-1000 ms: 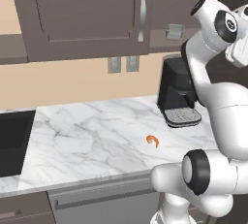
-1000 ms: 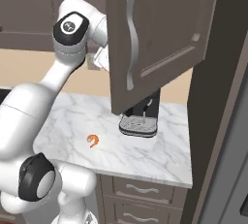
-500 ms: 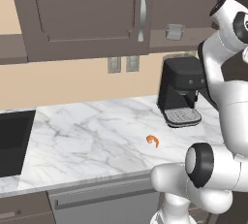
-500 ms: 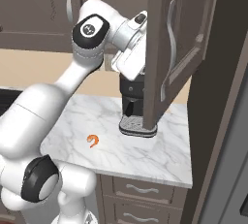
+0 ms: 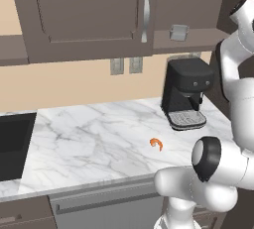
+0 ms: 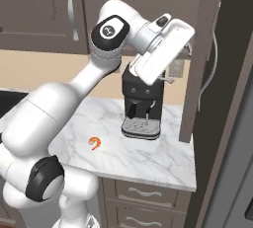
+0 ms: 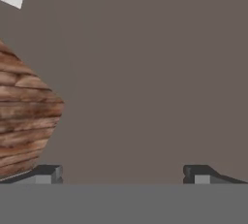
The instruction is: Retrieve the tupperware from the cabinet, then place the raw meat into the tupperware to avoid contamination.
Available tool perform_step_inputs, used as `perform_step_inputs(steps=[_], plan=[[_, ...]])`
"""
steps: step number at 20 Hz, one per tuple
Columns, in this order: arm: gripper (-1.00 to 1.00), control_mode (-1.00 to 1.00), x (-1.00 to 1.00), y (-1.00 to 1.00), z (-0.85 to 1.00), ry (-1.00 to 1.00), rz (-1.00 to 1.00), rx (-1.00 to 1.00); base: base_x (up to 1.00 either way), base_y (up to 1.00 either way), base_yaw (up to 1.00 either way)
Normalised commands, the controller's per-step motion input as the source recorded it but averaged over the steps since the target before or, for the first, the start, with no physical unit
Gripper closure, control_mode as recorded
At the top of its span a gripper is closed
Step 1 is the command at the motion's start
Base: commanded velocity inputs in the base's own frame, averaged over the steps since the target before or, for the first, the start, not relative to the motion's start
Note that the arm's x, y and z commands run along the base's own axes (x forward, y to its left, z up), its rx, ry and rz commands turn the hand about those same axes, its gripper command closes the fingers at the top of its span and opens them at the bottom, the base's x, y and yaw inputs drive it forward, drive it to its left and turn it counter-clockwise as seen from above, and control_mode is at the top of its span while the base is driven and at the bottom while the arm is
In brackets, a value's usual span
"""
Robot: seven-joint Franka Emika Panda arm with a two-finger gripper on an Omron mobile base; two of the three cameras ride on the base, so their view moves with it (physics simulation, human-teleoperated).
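Tupperware, a small shallow grey translucent container [image 5: 178, 31], sits on the brown inner shelf of the dark brown wall cabinet [image 5: 89, 15], above the black coffee machine [image 5: 185, 89]. The robot's white two-finger hand [image 7: 121, 173] is raised in front of the coffee machine, near the swung-open cabinet door [image 6: 207, 59]; its fingers [image 7: 46, 173] are spread wide with nothing between them, facing a flat brown panel. The container lies well apart from that hand. Far below, the tiny orange curled piece of raw meat [image 5: 157, 143] rests on the white marble worktop [image 5: 89, 143], near the coffee machine's grated tray [image 6: 141, 129].
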Motion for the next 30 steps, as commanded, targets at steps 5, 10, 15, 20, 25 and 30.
perform_step_inputs(steps=[5,10,15,20,25,30], plan=[[-1.0,-1.0,0.0,-0.15,-0.02,0.0,-0.01,0.0,0.0,0.0,0.0],[-1.0,-1.0,0.0,-0.03,-0.04,0.0,-0.05,0.0,0.0,0.0,0.0],[-1.0,-1.0,0.0,0.04,-0.03,-0.04,-0.08,0.0,0.0,0.0,0.0],[-1.0,-1.0,0.0,0.41,-0.01,-0.16,-0.08,0.02,0.0,0.0,0.0],[-1.0,-1.0,0.0,0.52,0.0,-0.24,-0.11,0.0,0.0,0.0,0.0],[-1.0,-1.0,0.0,0.48,-0.02,-0.28,-0.15,0.03,0.0,0.0,0.0]])
